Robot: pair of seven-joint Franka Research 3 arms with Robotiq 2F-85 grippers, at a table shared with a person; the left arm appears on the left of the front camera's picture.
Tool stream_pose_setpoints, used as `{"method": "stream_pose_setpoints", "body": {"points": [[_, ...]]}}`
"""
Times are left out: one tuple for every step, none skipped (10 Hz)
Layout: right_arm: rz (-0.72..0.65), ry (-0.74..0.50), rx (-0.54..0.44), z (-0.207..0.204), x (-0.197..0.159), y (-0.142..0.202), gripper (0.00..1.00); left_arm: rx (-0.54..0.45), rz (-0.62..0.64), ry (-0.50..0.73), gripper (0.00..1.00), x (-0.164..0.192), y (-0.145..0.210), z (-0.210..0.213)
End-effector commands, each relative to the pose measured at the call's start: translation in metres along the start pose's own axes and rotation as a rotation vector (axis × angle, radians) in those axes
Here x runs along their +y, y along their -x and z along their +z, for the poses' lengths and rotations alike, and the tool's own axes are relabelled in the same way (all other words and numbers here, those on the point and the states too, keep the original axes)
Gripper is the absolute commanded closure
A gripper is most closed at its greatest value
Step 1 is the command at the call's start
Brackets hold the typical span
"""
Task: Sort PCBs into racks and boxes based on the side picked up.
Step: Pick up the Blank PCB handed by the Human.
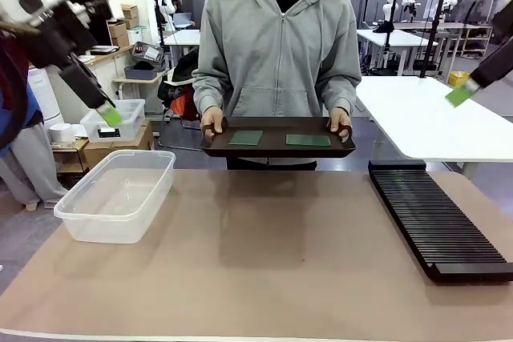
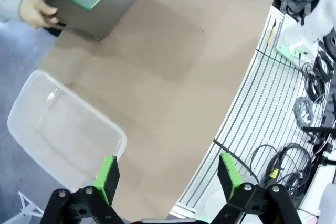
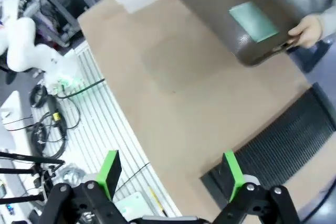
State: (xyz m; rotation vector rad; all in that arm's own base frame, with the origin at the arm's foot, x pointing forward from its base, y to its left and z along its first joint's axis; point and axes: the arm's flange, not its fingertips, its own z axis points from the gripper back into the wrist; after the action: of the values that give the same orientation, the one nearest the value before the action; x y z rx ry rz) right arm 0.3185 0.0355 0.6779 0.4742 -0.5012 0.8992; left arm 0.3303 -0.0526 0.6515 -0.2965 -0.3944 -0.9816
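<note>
Person (image 1: 276, 46) at twelve o'clock is holding dark brown handled tray (image 1: 276, 150) bearing two flat green circuit boards (image 1: 245, 138); left gripper (image 2: 168, 161) and right gripper (image 3: 170, 157) are gaping, empty.

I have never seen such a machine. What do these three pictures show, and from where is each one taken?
This is a two-armed robot working at a table. The wide picture looks across the table at a person standing opposite. The other two pictures come from cameras on the robot's wrists, each looking along its own claw. The left gripper and the right gripper are both open, raised above the table, and hold nothing. On the table lie a clear plastic tub on the robot's left and a long black slotted rack on its right. The person holds a dark tray by both ends; on it lie two green circuit boards.
</note>
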Motion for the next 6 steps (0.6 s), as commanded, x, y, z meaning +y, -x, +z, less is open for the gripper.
{"method": "stream_pose_setpoints", "body": {"points": [[0.049, 0.086, -0.013, 0.024, -0.004, -0.007, 0.00, 0.002, 0.107, -0.063, 0.00, 0.003, -0.001, 0.019], [0.060, 0.130, -0.016, 0.041, -0.002, -0.012, 0.00, -0.014, 0.144, -0.129, 0.00, 0.007, -0.001, 0.035], [0.070, 0.162, -0.011, 0.058, -0.002, -0.016, 0.00, -0.036, 0.146, -0.191, 0.00, 0.009, 0.000, 0.049], [0.074, 0.184, -0.017, 0.075, -0.003, -0.018, 0.00, -0.052, 0.162, -0.251, 0.00, 0.010, 0.000, 0.063], [0.070, 0.219, -0.025, 0.088, -0.001, -0.019, 0.00, -0.047, 0.162, -0.298, 0.00, 0.010, 0.001, 0.072], [0.063, 0.251, -0.027, 0.100, -0.001, -0.019, 0.00, -0.044, 0.159, -0.327, 0.00, 0.009, 0.000, 0.078]]}}
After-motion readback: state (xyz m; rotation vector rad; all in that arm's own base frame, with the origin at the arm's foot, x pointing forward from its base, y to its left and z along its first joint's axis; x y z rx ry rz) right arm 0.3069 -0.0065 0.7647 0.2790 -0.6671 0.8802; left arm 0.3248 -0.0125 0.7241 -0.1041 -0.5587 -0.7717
